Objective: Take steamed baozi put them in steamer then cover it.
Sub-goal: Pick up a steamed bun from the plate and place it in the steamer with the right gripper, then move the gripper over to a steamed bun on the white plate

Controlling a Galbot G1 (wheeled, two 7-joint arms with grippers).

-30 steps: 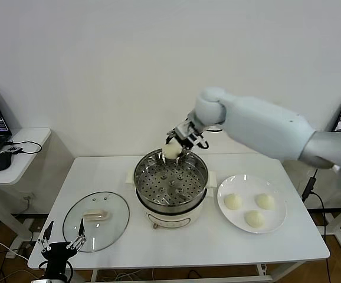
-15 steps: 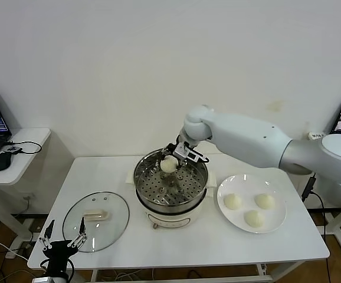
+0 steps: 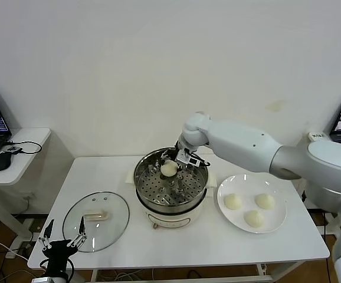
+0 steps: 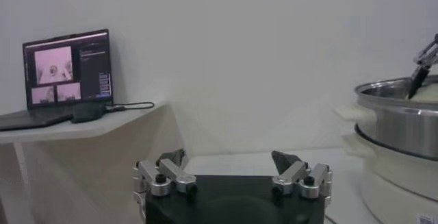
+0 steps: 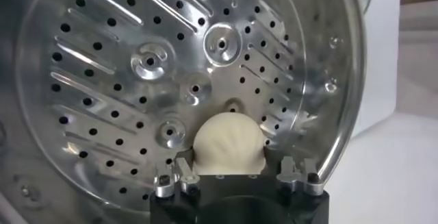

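The right gripper reaches down into the round shiny steel steamer, at the far side of its perforated basket. One small, smooth, creamy-white baozi sits between the gripper's fingers, low in the basket near the far wall. In the right wrist view this bun lies straight ahead of the gripper body, between the two fingers, and appears to rest on the perforated floor. The fingers stand partly apart on either side of the bun; whether they press on it cannot be told.

Three more creamy-white buns lie on the flat white round plate, on the white table to the steamer's right. The round clear glass cover with its cream-white oblong handle lies flat on the table to the steamer's left.

The left gripper hangs parked off the table's near left corner, beside the cover, with its fingers spread wide and nothing between them
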